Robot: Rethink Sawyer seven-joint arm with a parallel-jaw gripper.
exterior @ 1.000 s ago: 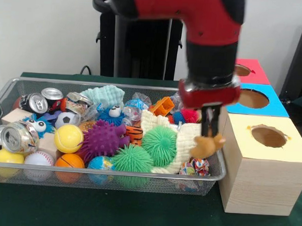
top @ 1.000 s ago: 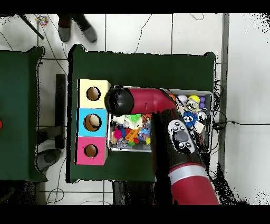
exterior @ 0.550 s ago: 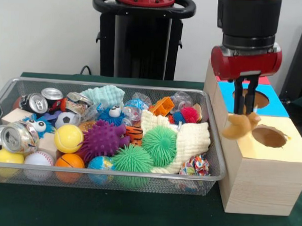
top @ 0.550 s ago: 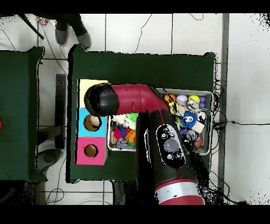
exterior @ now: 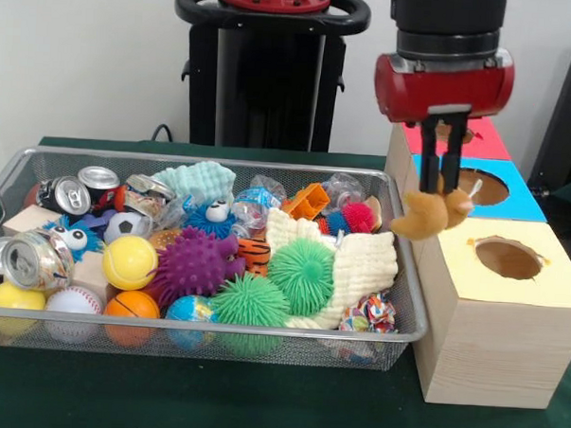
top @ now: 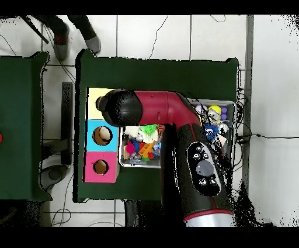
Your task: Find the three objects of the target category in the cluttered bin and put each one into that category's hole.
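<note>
The gripper is clenched on a small tan plush toy, which hangs in the air just past the right end of the wire bin, above the far-left corner of the yellow-topped box and left of its hole. The blue-topped box and its hole lie just behind. The risk from here, as I judge it, is a release off centre: the toy dangles below the fingers and sits nearer the box edge than either opening, so it could land on the lid or tip back into the bin. Which hole is the right one cannot be read from the toy alone. From overhead the arm covers the gripper, the toy and part of the yellow box, and the red-topped box is half hidden in front
</note>
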